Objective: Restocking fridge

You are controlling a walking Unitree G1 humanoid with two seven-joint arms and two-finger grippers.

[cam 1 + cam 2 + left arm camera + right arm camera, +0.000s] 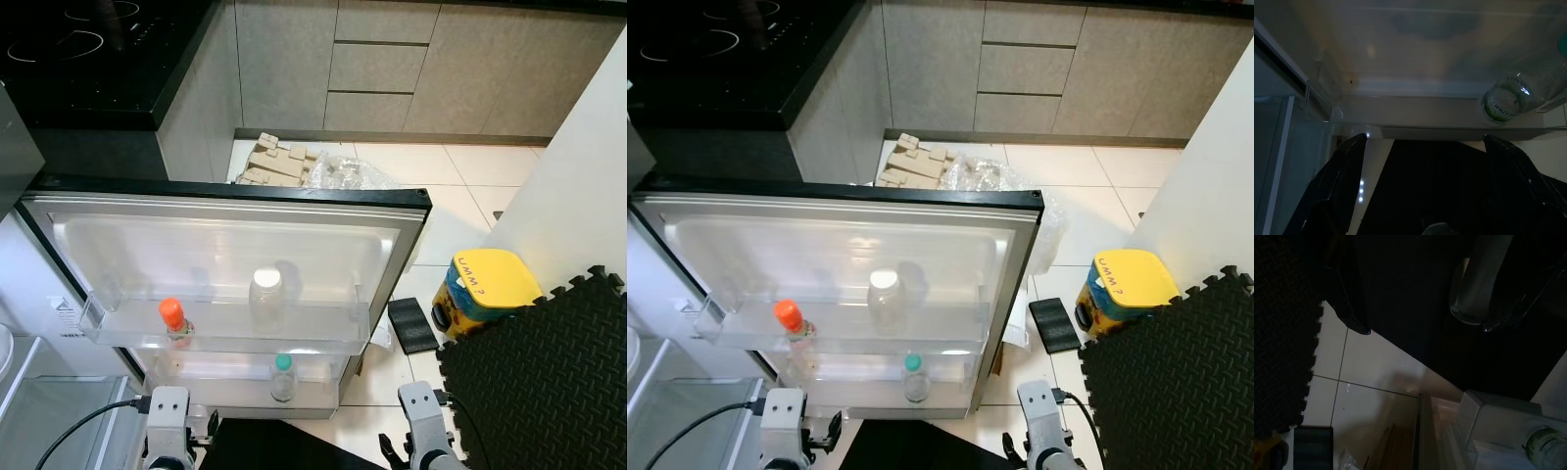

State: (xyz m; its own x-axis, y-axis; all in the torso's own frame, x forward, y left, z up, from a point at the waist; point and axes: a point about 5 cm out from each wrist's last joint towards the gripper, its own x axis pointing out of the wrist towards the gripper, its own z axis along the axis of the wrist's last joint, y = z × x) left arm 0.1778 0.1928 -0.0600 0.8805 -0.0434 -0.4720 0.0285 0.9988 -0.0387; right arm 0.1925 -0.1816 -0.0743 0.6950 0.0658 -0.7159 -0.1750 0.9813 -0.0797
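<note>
Left hand [1422, 147] open below Sprite bottle [1506, 100].

The fridge door [225, 211] is hanging wide open, showing its clear plastic shelves. On the upper shelf [225, 328], a bottle with an orange cap [173, 315] is standing near the left end, and a clear bottle with a white cap [265, 294] is standing near the middle. On the lower shelf [235, 387], a bottle with a green cap [283, 376] is standing upright.
</note>
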